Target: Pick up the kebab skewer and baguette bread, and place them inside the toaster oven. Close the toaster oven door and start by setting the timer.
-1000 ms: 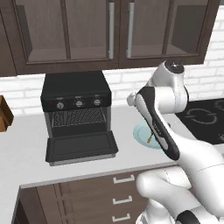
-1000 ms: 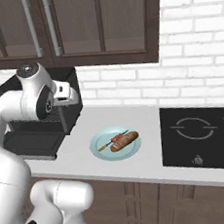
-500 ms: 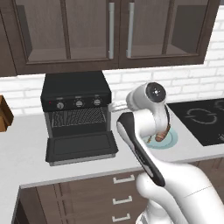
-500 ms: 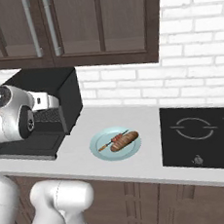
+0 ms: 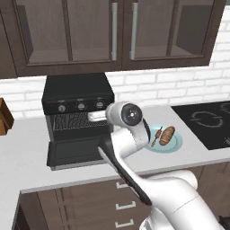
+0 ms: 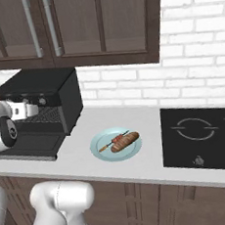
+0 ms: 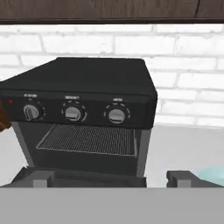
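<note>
The black toaster oven (image 5: 78, 96) (image 6: 48, 91) (image 7: 87, 83) stands on the counter with its door (image 5: 74, 152) (image 6: 32, 145) folded down flat. Its wire rack (image 7: 87, 139) is bare. The kebab skewer (image 5: 156, 134) (image 6: 113, 142) and the reddish-brown baguette bread (image 5: 168, 134) (image 6: 127, 141) lie side by side on a pale blue plate (image 5: 176, 144) (image 6: 101, 152) to the oven's right. My gripper (image 7: 112, 180) (image 5: 92, 117) hovers in front of the oven's knob panel, facing it, open wide and holding nothing. It is well left of the plate.
A black cooktop (image 5: 209, 123) (image 6: 205, 134) lies at the counter's right end. A brown wooden object (image 5: 4, 117) sits at the far left. Dark wall cabinets (image 5: 112, 31) hang above the oven, with a white brick wall behind.
My arm has swung left and down to the front of the oven. The gripper has stayed open and empty. The food has not moved.
</note>
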